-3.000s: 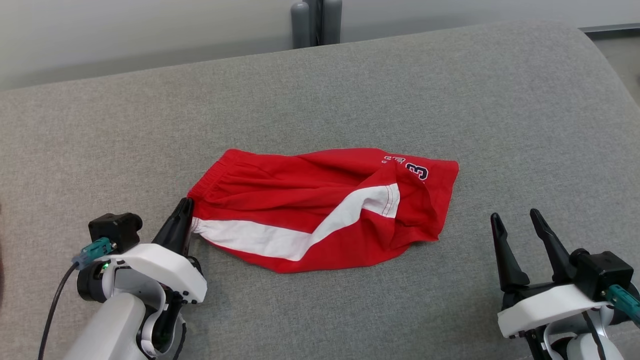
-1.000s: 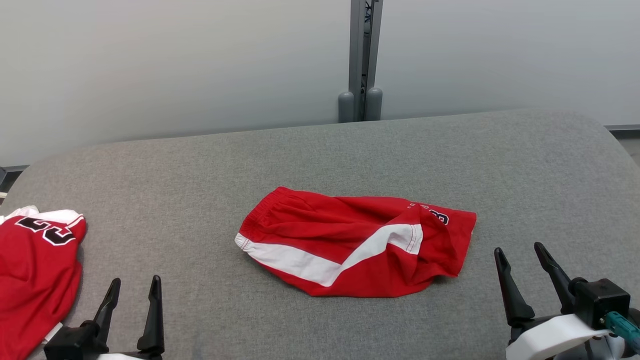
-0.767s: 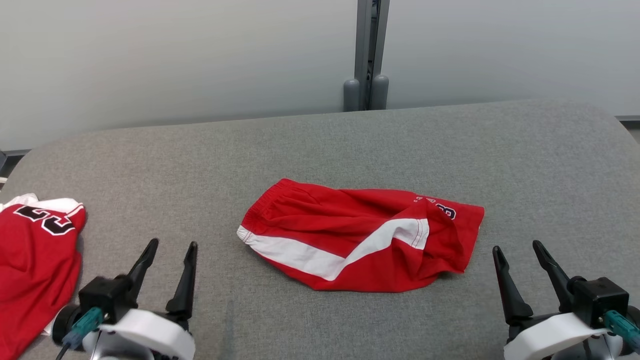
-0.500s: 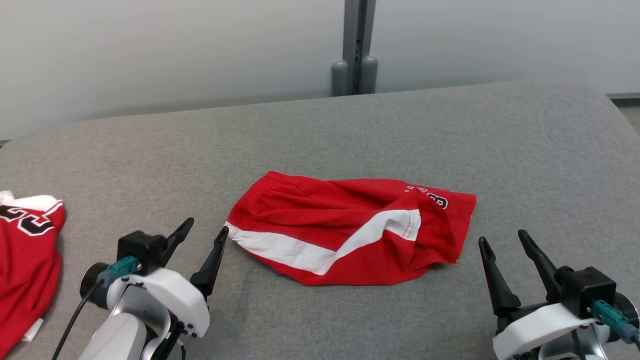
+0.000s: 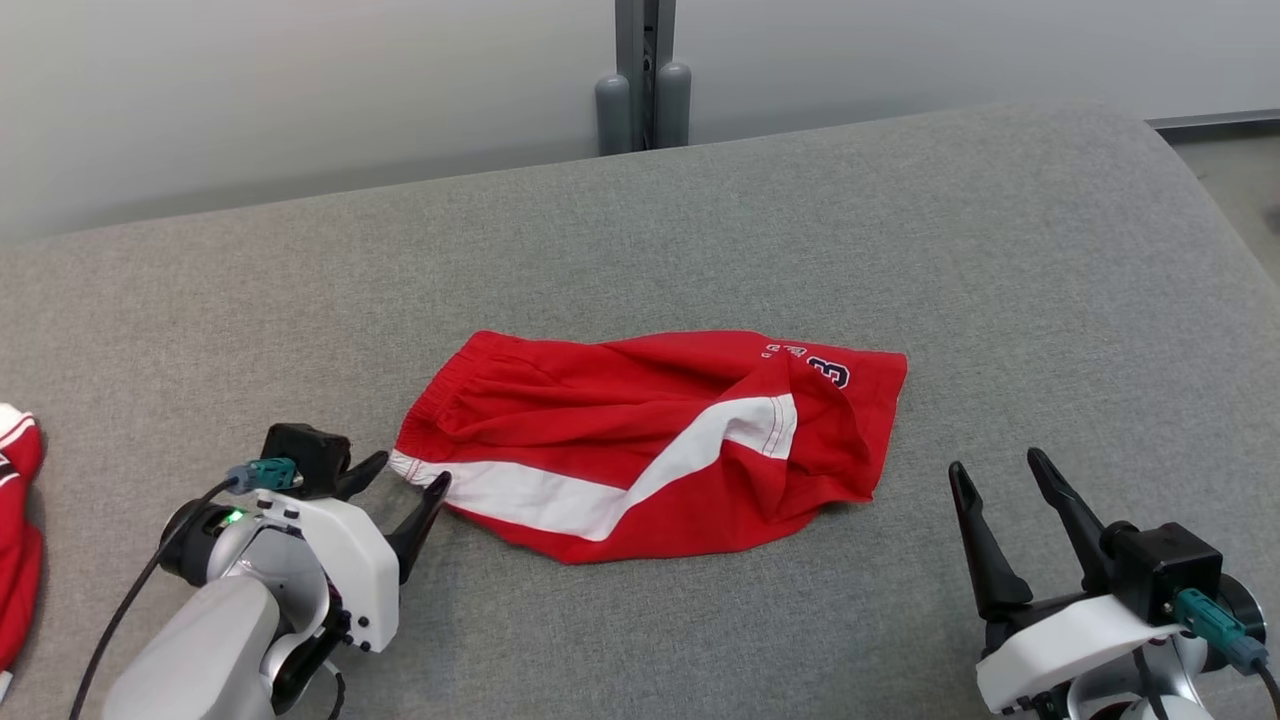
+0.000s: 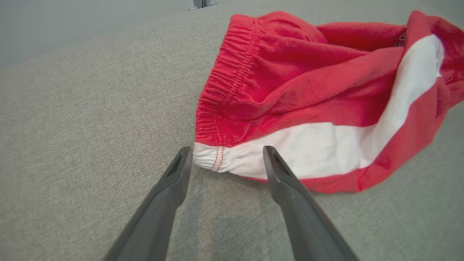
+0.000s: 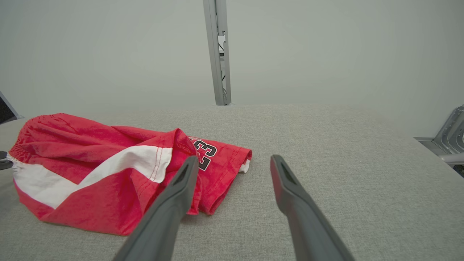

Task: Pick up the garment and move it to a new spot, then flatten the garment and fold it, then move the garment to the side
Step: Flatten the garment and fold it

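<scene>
- Closing in since half a second ago, the left gripper is now straddling the waistband corner of the shorts, where before one tip was only beside it. The head camera has swung too, so the whole scene is sitting differently.
- A grey cushion is carrying everything, running from 9 to 3 o'clock across the head view.
- The shorts are lying crumpled at its centre, red with a white stripe. The waistband is pointing toward 9 o'clock and the numbered leg toward 2 o'clock.
- A red jersey is peeking in at the 9 o'clock edge, well apart from the shorts.
- The left gripper is sitting at 8 o'clock with its fingers spread wide and the stripe's end lying between the tips. It is clamping nothing. I cannot tell whether the tips are touching the cloth.
- The right gripper is hovering at 4 o'clock, fingers apart and empty, near the leg end but clear of it.
- A post is standing at 12 o'clock behind the cushion.
</scene>
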Motion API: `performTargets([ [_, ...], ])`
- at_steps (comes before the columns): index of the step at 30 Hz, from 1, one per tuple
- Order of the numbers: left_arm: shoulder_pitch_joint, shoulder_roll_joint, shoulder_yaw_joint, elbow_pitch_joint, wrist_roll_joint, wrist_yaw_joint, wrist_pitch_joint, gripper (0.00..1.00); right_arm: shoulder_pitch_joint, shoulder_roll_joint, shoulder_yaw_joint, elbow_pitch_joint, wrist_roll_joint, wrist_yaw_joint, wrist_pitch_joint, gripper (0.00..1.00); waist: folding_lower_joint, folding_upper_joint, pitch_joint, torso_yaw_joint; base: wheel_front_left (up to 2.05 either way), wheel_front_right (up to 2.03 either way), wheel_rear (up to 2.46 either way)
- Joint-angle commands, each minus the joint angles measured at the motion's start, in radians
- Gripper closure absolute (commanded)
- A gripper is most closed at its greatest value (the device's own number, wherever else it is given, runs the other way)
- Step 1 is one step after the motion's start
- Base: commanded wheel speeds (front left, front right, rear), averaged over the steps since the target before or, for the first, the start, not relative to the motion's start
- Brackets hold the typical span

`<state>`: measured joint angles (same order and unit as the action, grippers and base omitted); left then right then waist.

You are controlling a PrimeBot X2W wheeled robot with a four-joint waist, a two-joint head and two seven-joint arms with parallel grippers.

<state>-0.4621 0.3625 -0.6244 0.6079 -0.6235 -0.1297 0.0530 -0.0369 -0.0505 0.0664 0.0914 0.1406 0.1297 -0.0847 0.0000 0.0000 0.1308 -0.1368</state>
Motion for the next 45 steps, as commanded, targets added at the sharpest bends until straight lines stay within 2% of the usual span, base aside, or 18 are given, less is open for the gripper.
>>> performTargets([
  [1, -0.023, 0.013, -0.009, 0.022, -0.023, -0.001, 0.002, 0.0, -0.012, -0.004, -0.001, 0.005, 0.005, 0.002, -0.008, 0.0, 0.0, 0.0, 0.003, -0.002, 0.0, 0.0, 0.0],
  [9, -0.092, 0.025, -0.101, 0.093, -0.067, -0.001, -0.041, 0.0, -0.029, -0.004, 0.01, 0.016, 0.008, 0.002, -0.014, 0.0, 0.0, 0.0, 0.018, 0.002, 0.0, 0.0, 0.0],
  [10, -0.099, 0.028, -0.116, 0.1, -0.075, -0.001, -0.042, 0.02, -0.032, -0.004, 0.012, 0.017, 0.008, 0.002, -0.015, 0.0, 0.0, 0.0, 0.019, 0.001, 0.0, 0.0, 0.0],
  [11, -0.106, 0.029, -0.132, 0.102, -0.083, -0.001, -0.043, 0.11, -0.035, -0.006, 0.015, 0.018, 0.009, 0.002, -0.015, 0.0, 0.0, 0.0, 0.021, -0.001, 0.0, 0.0, 0.0],
  [12, -0.113, 0.031, -0.147, 0.105, -0.093, -0.001, -0.045, 0.33, -0.036, -0.007, 0.017, 0.019, 0.009, 0.002, -0.015, 0.0, 0.0, 0.0, 0.023, -0.002, 0.0, 0.0, 0.0],
  [13, -0.12, 0.035, -0.16, 0.109, -0.101, -0.001, -0.048, 0.74, -0.038, -0.008, 0.019, 0.021, 0.009, 0.002, -0.017, 0.0, 0.0, 0.0, 0.024, -0.003, 0.0, 0.0, 0.0],
  [14, -0.126, 0.038, -0.172, 0.112, -0.109, -0.001, -0.053, 1.0, -0.039, -0.01, 0.02, 0.021, 0.01, 0.002, -0.016, 0.0, 0.0, 0.0, 0.026, -0.004, 0.0, 0.0, 0.0],
  [20, -0.153, 0.047, -0.232, 0.129, -0.152, -0.001, -0.083, 1.0, -0.063, -0.019, 0.054, 0.039, 0.034, 0.002, -0.007, 0.0, 0.0, 0.0, 0.035, -0.002, 0.0, 0.0, 0.0],
  [31, -0.214, 0.029, -0.327, 0.143, -0.192, -0.001, -0.118, 1.0, -0.195, -0.1, 0.281, 0.114, 0.199, 0.002, 0.106, 0.0, 0.0, 0.0, 0.06, 0.057, 0.0, 0.0, 0.0],
  [35, -0.233, 0.02, -0.356, 0.153, -0.21, -0.001, -0.137, 1.0, -0.245, -0.127, 0.312, 0.175, 0.236, 0.002, 0.14, 0.0, 0.0, 0.0, 0.068, 0.078, 0.0, 0.0, 0.0],
  [45, -0.274, 0.012, -0.413, 0.17, -0.245, -0.001, -0.188, 1.0, -0.357, -0.14, 0.371, 0.312, 0.293, 0.002, 0.101, 0.0, 0.0, 0.0, 0.093, 0.101, 0.0, 0.0, 0.0],
])
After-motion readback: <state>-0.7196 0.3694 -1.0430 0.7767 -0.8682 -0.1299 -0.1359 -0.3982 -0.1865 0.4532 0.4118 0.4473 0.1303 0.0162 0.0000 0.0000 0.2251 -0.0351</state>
